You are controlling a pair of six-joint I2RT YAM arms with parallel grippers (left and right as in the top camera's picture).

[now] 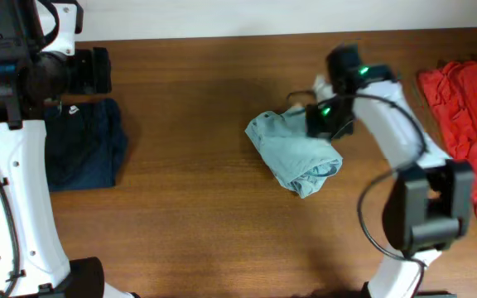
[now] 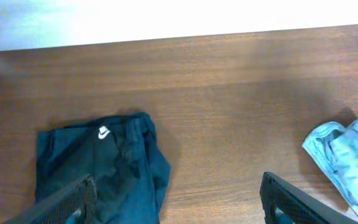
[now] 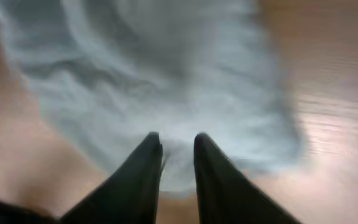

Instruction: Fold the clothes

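On table [image 1: 205,99], bunched grey-blue T-shirt [image 1: 296,153], right end effector [image 3: 178,142] moving above it

The crumpled pale grey-blue cloth T-shirt [image 1: 296,153] is one even shade throughout. The folded dark navy cloth garment [image 1: 85,145] carries a small white logo [image 1: 71,108]. The rumpled red cloth garment [image 1: 462,108] is bright and plain. The wooden desk [image 1: 197,165] is warm brown, finely grain-streaked.

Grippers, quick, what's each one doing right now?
Left gripper: open, empty, near the navy garment.
Right gripper: jaws nearly together above the grey-blue T-shirt; not gripping it.
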